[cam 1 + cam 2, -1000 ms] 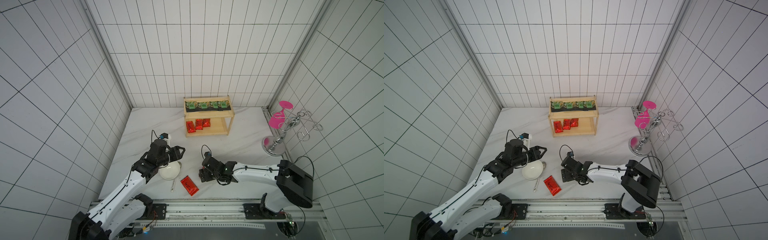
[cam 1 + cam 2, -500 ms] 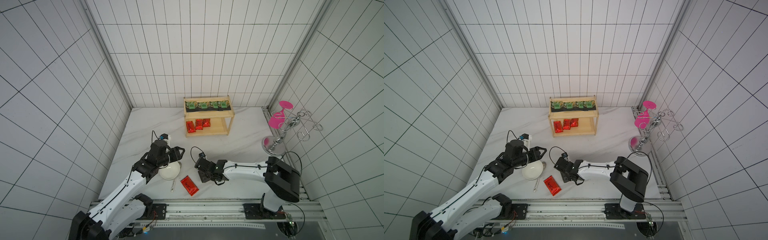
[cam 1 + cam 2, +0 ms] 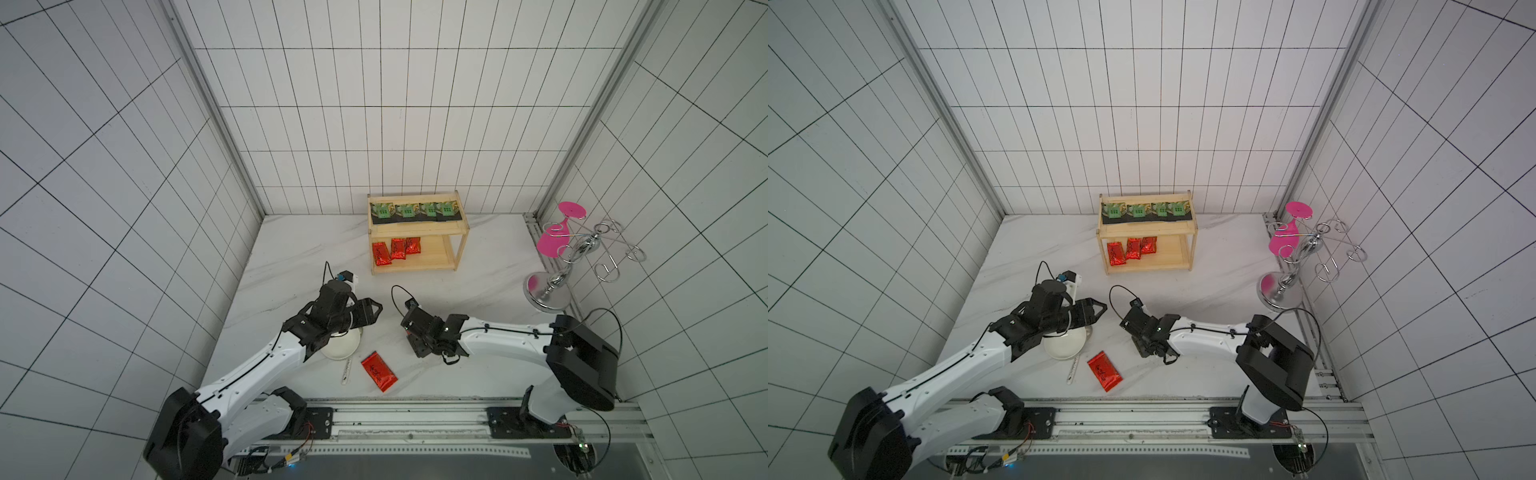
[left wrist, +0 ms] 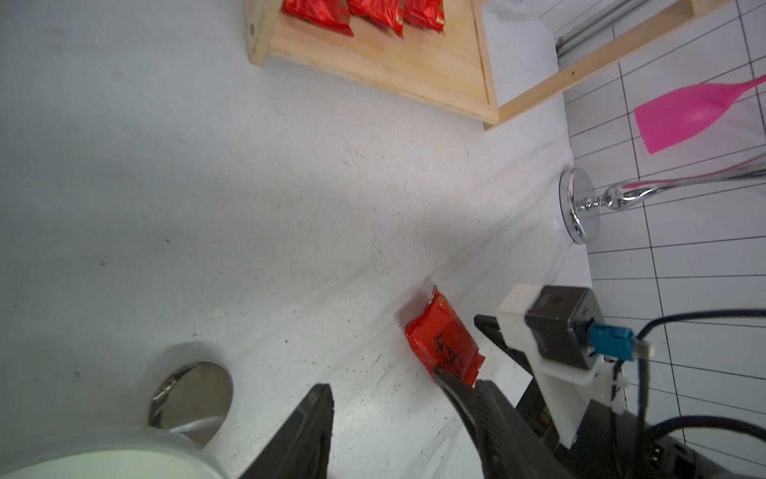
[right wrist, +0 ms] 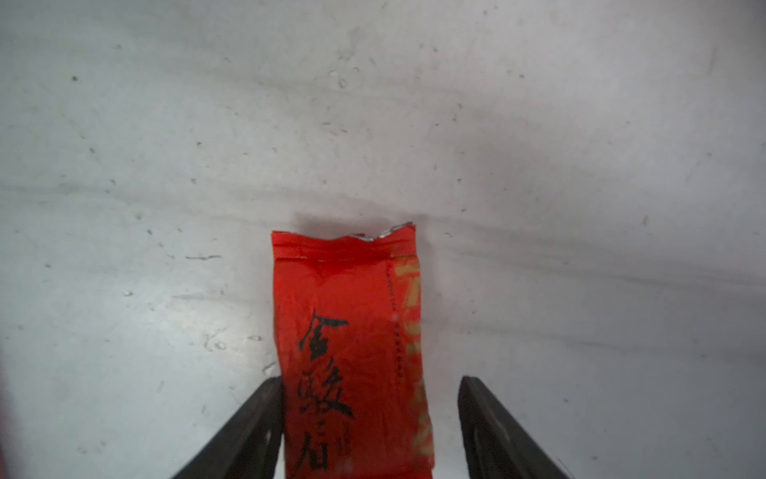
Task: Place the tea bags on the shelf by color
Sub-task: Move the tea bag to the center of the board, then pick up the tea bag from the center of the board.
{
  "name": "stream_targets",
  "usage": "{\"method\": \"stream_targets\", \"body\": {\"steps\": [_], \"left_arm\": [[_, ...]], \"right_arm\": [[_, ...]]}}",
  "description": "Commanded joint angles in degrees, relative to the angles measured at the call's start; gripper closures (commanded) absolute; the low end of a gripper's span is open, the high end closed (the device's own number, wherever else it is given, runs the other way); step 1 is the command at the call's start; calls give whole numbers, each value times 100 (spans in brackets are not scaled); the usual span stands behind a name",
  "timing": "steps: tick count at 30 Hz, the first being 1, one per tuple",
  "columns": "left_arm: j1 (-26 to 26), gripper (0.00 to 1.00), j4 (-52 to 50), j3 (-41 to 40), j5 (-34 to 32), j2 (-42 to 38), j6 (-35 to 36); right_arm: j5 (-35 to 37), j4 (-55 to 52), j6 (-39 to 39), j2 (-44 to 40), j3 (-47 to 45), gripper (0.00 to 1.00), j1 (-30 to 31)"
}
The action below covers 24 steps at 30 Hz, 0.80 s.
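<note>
A: Noticing the right gripper [image 5: 369, 379], shifted a little just now?
B: Yes — open around a red tea bag [image 5: 344, 315] flat on the table [image 3: 291, 266], touching one edge, not squeezing yet (a grab soon, probably).
A: And the left gripper [image 4: 382, 379]?
B: Open too, holding nothing, over the white bowl [image 3: 343, 349] — close by, so watch for bumps.
A: Still to go?
B: This one and the other red tea bag [image 3: 379, 371] near the front. Already on the shelf [image 3: 434, 254]: three red bags [image 3: 397, 248] below, four green-black bags [image 3: 406, 211] on top. Shiny stand [image 3: 547, 291] well off to the side.
</note>
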Motion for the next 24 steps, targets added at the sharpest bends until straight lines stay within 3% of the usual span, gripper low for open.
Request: {"method": "stream_targets", "body": {"steps": [1, 5, 8, 13, 16, 19, 24], "left_arm": [[-227, 43, 387, 193, 114, 448, 26], [-463, 42, 642, 402, 379, 1118, 100], [-676, 43, 844, 548, 542, 1597, 177], [-961, 45, 1167, 770, 683, 2297, 272], [-975, 48, 1222, 905, 666, 2590, 304], [-975, 51, 1177, 1098, 597, 2846, 415], [-974, 53, 1204, 1299, 709, 3248, 538]], "right_arm": [[305, -137, -205, -426, -298, 27, -128], [348, -212, 20, -960, -608, 24, -218], [5, 48, 313, -1547, -914, 30, -228], [-951, 1582, 940, -2500, -1912, 57, -470], [-1318, 2244, 1151, -2649, -2314, 74, -661], [-1479, 2567, 1174, -2535, -2454, 82, -804], [-1743, 3004, 1245, -2263, -2626, 86, -929]]}}
